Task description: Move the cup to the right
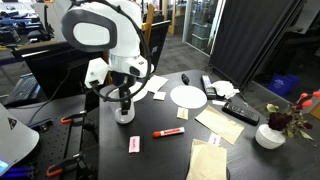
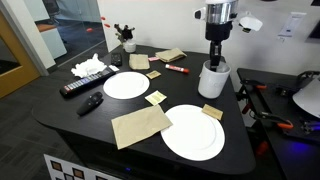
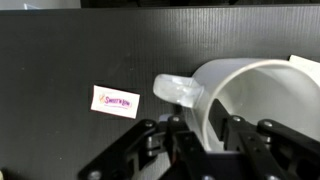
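Note:
The cup (image 1: 124, 114) is a plain white mug on the black table, below the arm. In an exterior view it (image 2: 212, 80) stands near the table's far right edge. In the wrist view the cup (image 3: 262, 95) fills the right side, with its handle (image 3: 176, 90) pointing left. My gripper (image 3: 205, 135) points straight down over the rim, one finger inside the cup and one outside, open around the wall next to the handle. It shows in both exterior views (image 1: 124, 102) (image 2: 215, 62). The cup is not lifted off the table.
Two flat white plates (image 2: 127, 85) (image 2: 193, 132) lie on the table, with brown napkins (image 2: 140, 124), a red marker (image 2: 177, 69), a remote (image 2: 82, 87) and a pink packet (image 3: 116, 101). A low white bowl (image 1: 269, 136) and flowers (image 1: 290, 118) stand at one end.

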Tool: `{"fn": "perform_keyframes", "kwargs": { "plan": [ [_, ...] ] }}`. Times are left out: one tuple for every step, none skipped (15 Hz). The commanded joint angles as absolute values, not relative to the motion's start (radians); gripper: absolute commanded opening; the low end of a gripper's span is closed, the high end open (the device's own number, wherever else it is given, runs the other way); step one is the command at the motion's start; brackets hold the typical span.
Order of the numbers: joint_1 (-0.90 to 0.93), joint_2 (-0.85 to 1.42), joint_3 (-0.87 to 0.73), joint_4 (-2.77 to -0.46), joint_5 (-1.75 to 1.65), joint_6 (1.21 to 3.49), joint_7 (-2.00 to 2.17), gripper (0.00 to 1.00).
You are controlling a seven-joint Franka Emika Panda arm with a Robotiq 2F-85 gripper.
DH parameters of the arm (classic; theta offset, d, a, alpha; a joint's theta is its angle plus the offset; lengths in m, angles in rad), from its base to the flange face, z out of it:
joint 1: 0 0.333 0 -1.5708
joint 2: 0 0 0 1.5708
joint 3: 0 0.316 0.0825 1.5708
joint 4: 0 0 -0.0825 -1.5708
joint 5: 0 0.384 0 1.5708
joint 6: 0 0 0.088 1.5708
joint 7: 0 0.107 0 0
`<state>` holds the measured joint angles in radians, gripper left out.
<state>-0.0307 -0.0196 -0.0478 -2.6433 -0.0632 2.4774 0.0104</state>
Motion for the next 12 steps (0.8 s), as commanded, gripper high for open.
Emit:
{"fn": "perform_keyframes", "kwargs": {
  "plan": [
    [-0.031,-0.065,-0.039,-2.670,-0.082,2.462,0.050,0.66],
    [-0.030,-0.067,-0.037,-2.672,-0.084,2.463,0.050,0.72],
    [-0.029,-0.071,-0.036,-2.673,-0.085,2.463,0.052,0.81],
    [-0.028,-0.077,-0.034,-2.674,-0.087,2.458,0.052,0.87],
    [-0.028,-0.090,-0.032,-2.678,-0.089,2.451,0.054,0.95],
    [-0.028,-0.102,-0.030,-2.681,-0.092,2.443,0.058,1.00],
    [-0.028,-0.117,-0.029,-2.685,-0.090,2.436,0.050,1.00],
    [-0.029,-0.137,-0.028,-2.688,-0.088,2.419,0.048,1.00],
    [-0.031,-0.153,-0.027,-2.689,-0.093,2.399,0.049,1.00],
    [-0.033,-0.177,-0.026,-2.690,-0.100,2.375,0.052,1.00],
    [-0.037,-0.200,-0.026,-2.690,-0.111,2.351,0.062,1.00],
    [-0.039,-0.228,-0.026,-2.690,-0.113,2.327,0.055,1.00]
  ]
}}
